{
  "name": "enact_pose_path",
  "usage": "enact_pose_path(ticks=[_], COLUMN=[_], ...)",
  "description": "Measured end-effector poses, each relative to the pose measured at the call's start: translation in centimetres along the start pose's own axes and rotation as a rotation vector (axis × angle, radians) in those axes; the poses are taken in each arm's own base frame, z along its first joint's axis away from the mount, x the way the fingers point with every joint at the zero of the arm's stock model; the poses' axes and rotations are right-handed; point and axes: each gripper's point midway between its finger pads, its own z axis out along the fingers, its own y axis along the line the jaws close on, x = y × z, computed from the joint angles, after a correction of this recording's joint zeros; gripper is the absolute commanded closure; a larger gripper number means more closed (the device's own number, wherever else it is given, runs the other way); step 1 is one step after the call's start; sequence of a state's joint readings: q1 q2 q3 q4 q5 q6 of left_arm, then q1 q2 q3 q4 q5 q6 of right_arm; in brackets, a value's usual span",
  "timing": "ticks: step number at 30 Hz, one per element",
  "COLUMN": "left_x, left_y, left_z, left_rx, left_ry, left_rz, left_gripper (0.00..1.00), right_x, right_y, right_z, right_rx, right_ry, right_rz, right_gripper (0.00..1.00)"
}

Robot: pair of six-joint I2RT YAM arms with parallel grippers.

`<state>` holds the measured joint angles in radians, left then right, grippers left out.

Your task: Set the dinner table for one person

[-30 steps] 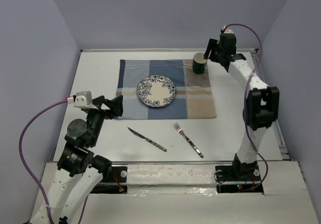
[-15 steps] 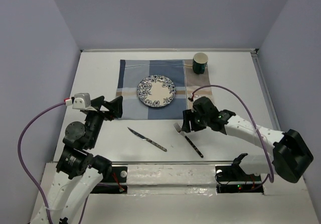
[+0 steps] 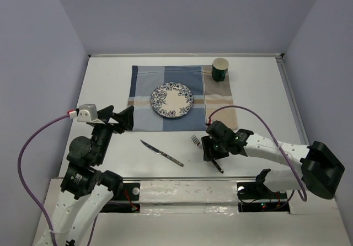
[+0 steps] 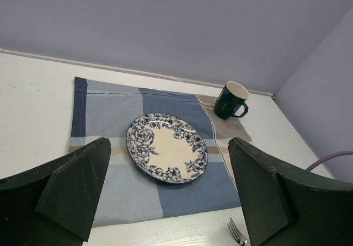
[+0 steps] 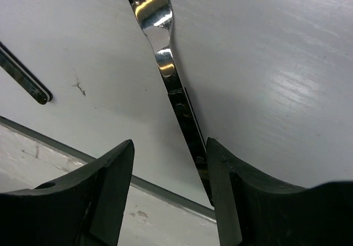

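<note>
A fork (image 3: 196, 140) with a dark handle lies on the white dinner table (image 3: 110, 80), near the front edge. My right gripper (image 3: 211, 153) is open and low over its handle; in the right wrist view the fork (image 5: 165, 69) runs between the fingers, its handle next to the right finger (image 5: 242, 202). A knife (image 3: 161, 153) lies left of the fork. A blue floral plate (image 3: 172, 100) sits on a blue-and-tan striped cloth (image 3: 220, 111), a dark green mug (image 3: 219, 69) at its far right corner. My left gripper (image 3: 124, 117) is open and empty, left of the cloth.
Purple walls close the table in on three sides. A metal rail (image 3: 187, 181) runs along the front edge, just in front of the fork's handle end. In the left wrist view I see the plate (image 4: 167, 148), the mug (image 4: 231, 100) and the fork tines (image 4: 236, 231).
My right arm has swung from the mug at the back right down to the fork and lowered its open gripper over the handle. The left arm has barely moved.
</note>
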<state>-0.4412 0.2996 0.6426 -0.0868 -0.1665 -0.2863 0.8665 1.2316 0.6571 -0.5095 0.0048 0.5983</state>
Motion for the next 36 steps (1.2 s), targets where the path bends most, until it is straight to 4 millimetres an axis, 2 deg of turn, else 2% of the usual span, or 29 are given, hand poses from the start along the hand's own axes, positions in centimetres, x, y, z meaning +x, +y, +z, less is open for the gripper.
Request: enact_pose_path(ticks=[6, 8, 11, 12, 14, 18, 20, 22, 24, 27, 28, 30, 31, 32, 35, 36], left_x=[-0.2, -0.2, -0.3, -0.3, -0.3, -0.3, -0.3, -0.3, -0.4, -0.7, -0.8, -0.9, -1.0, -1.1, -1.4, -1.4], left_y=[0.1, 0.1, 0.0, 0.0, 0.0, 0.0, 0.0, 0.1, 0.2, 0.6, 0.9, 1.5, 1.9, 2.2, 3.0, 3.1], left_z=[-0.1, -0.1, -0.2, -0.2, -0.2, -0.2, -0.2, -0.2, -0.2, -0.3, -0.3, -0.4, -0.4, -0.5, -0.9, -0.9], left_rx=[-0.001, -0.001, -0.001, 0.000, 0.000, 0.000, 0.000, -0.002, -0.006, -0.028, -0.043, -0.074, -0.093, -0.108, -0.150, -0.157], left_ry=[-0.009, -0.009, -0.010, -0.011, -0.011, -0.011, -0.011, -0.013, -0.018, -0.030, -0.035, -0.041, -0.047, -0.052, -0.069, -0.072], left_rz=[-0.001, -0.001, -0.001, -0.002, -0.001, -0.002, -0.001, -0.001, -0.002, 0.000, 0.000, 0.002, 0.002, 0.001, -0.001, -0.001], left_gripper=[0.01, 0.01, 0.01, 0.01, 0.01, 0.01, 0.01, 0.01, 0.01, 0.01, 0.01, 0.01, 0.01, 0.01, 0.01, 0.01], right_x=[1.2, 1.5, 1.2, 1.2, 1.2, 1.1, 0.8, -0.5, -3.5, -9.6, -12.6, -16.8, -19.2, -20.8, -27.0, -27.9], right_y=[-0.7, -0.9, -0.9, -0.9, -1.0, -0.5, 0.1, 1.3, 3.4, 7.3, 9.4, 12.4, 14.2, 15.5, 20.7, 21.6], right_z=[1.2, 1.6, 1.9, 2.0, 2.0, 1.6, 0.8, -0.3, -1.9, -4.1, -4.8, -4.8, -4.7, -4.1, -1.1, 0.2], right_rx=[0.063, 0.087, 0.106, 0.112, 0.124, 0.135, 0.144, 0.128, 0.093, 0.046, 0.017, -0.019, -0.034, -0.038, -0.101, -0.110], right_ry=[0.047, 0.062, 0.064, 0.065, 0.065, 0.062, 0.059, 0.025, -0.053, -0.208, -0.282, -0.373, -0.421, -0.441, -0.526, -0.531], right_rz=[-0.017, -0.024, -0.035, -0.040, -0.048, -0.062, -0.084, -0.100, -0.109, -0.111, -0.110, -0.107, -0.106, -0.104, -0.087, -0.084], right_gripper=[0.48, 0.53, 0.69, 0.87, 0.99, 1.00, 1.00, 1.00, 1.00, 1.00, 1.00, 1.00, 1.00, 1.00, 1.00, 1.00])
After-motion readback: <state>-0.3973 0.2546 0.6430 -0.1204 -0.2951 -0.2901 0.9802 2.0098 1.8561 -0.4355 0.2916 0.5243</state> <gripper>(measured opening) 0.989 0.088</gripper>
